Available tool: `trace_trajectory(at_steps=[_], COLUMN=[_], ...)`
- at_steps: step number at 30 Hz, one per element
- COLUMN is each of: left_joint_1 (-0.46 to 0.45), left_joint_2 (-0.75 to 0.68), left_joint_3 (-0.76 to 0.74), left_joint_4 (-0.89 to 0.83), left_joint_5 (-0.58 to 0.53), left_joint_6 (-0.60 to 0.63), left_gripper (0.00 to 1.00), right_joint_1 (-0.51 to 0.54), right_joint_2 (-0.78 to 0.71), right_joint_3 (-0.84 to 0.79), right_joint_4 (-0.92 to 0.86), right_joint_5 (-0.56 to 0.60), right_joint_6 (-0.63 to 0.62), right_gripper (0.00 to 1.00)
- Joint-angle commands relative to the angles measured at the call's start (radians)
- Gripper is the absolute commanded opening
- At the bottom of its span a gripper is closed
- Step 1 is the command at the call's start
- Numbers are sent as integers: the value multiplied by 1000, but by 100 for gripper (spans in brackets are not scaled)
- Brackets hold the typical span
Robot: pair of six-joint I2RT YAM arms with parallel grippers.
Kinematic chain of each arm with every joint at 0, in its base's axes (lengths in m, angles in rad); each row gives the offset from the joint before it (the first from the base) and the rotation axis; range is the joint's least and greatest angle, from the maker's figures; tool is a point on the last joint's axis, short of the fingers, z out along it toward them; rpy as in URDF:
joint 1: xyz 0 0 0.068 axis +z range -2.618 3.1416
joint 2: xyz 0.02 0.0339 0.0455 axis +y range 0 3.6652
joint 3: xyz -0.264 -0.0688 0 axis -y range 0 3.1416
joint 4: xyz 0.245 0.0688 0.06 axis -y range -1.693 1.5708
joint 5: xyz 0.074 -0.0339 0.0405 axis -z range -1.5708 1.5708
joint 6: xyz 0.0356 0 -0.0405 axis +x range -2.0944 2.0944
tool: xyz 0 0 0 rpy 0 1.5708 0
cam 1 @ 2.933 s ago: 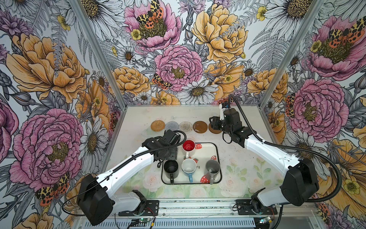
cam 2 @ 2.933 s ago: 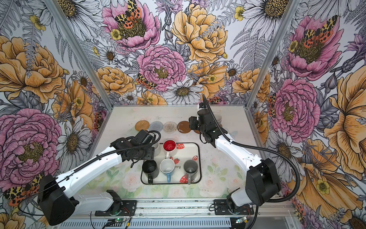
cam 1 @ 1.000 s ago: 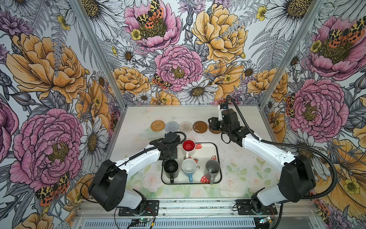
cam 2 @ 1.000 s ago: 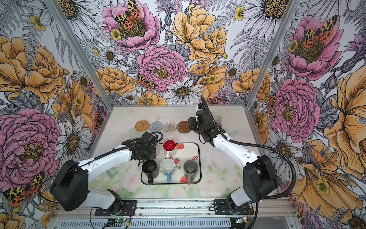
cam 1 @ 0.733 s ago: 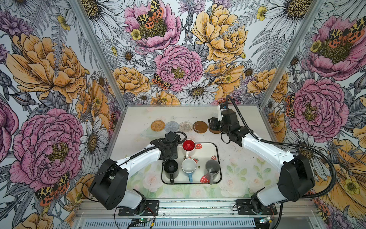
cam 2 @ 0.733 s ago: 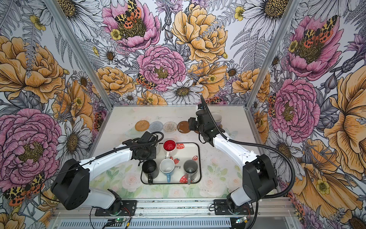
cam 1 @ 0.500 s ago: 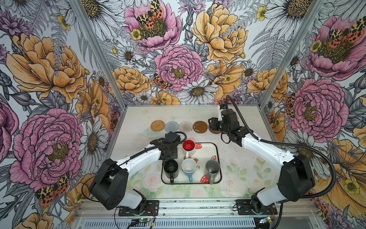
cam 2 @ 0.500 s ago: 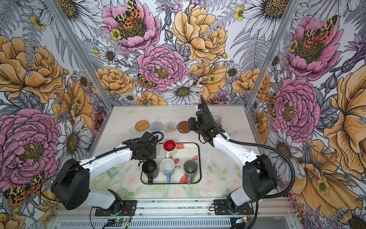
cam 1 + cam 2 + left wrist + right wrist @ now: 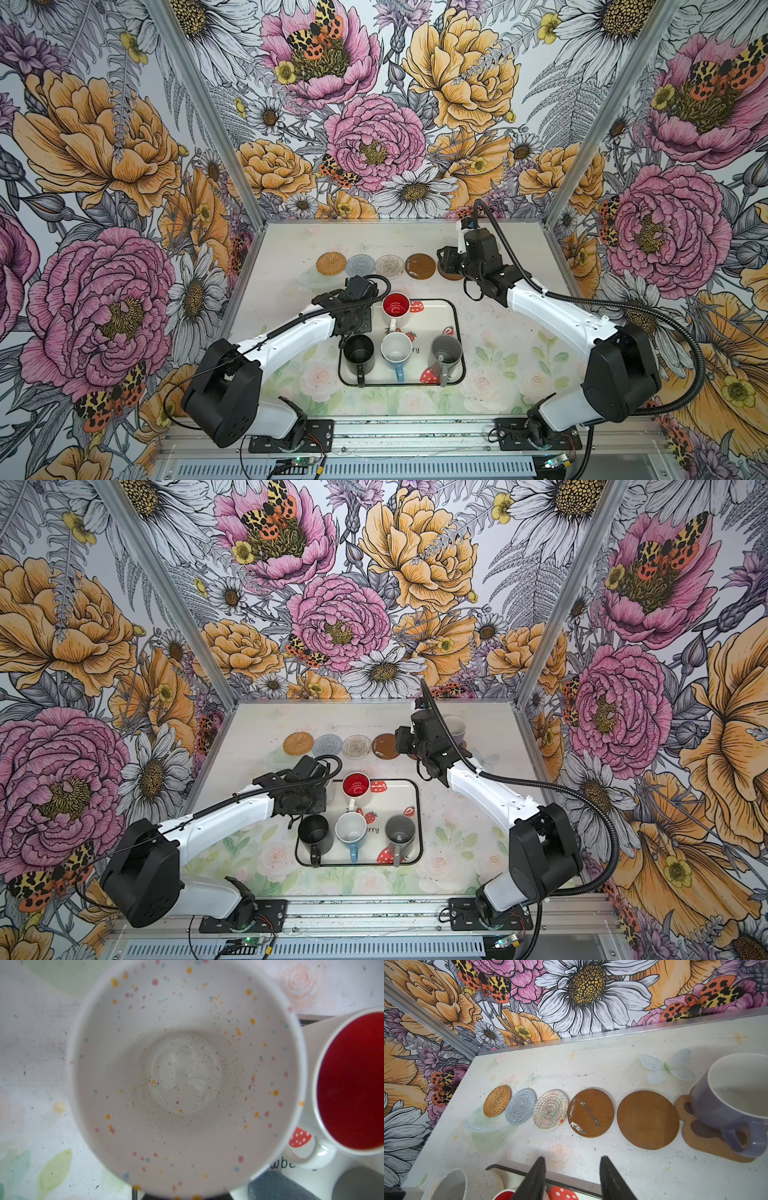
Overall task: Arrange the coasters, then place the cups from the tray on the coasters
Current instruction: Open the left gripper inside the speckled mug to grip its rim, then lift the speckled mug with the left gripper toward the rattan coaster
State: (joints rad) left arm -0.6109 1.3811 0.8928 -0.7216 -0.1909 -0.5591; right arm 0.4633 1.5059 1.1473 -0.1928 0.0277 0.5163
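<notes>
The tray (image 9: 434, 318) sits lower centre. At its upper-left corner the left gripper (image 9: 353, 321) covers the speckled white mug (image 9: 187, 1076), grip impossible to tell. Farther up, the right gripper (image 9: 572, 1160) gapes empty near the lavender mug (image 9: 724, 1109) on the paw coaster (image 9: 702, 1140), right of centre

In both top views, the left arm's (image 9: 291, 338) big black joint housing (image 9: 220, 399) has swung up and rightward from the lower left.

White arms (image 9: 291, 338) (black joints (image 9: 619, 374), cables (image 9: 700, 370))
</notes>
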Motion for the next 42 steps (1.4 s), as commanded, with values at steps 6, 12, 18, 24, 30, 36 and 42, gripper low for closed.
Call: trace_trajectory(at_steps=[6, 12, 18, 24, 30, 36, 42], left_joint_1=[-8, -7, 27, 80, 145, 231, 299], left_joint_2=[-78, -83, -63, -6, 62, 121, 163], left_joint_3=[52, 80, 127, 211, 306, 394, 437], left_joint_4=[48, 47, 47, 48, 53, 60, 96], left_joint_5=[-69, -82, -79, -94, -97, -69, -36], left_joint_6=[2, 13, 30, 47, 94, 162, 246], left_gripper=[0, 0, 0, 0, 0, 0, 0], right_joint_1=[-9, -9, -11, -11, -15, -24, -31], right_joint_2=[4, 3, 1, 12, 20, 24, 37], right_joint_3=[3, 3, 2, 8, 16, 25, 34], right_joint_4=[18, 18, 18, 19, 19, 18, 18], right_joint_5=[-21, -22, -26, -32, -46, -61, -76], right_joint_6=[6, 5, 5, 5, 5, 6, 10], right_gripper=[45, 44, 44, 43, 43, 43, 43])
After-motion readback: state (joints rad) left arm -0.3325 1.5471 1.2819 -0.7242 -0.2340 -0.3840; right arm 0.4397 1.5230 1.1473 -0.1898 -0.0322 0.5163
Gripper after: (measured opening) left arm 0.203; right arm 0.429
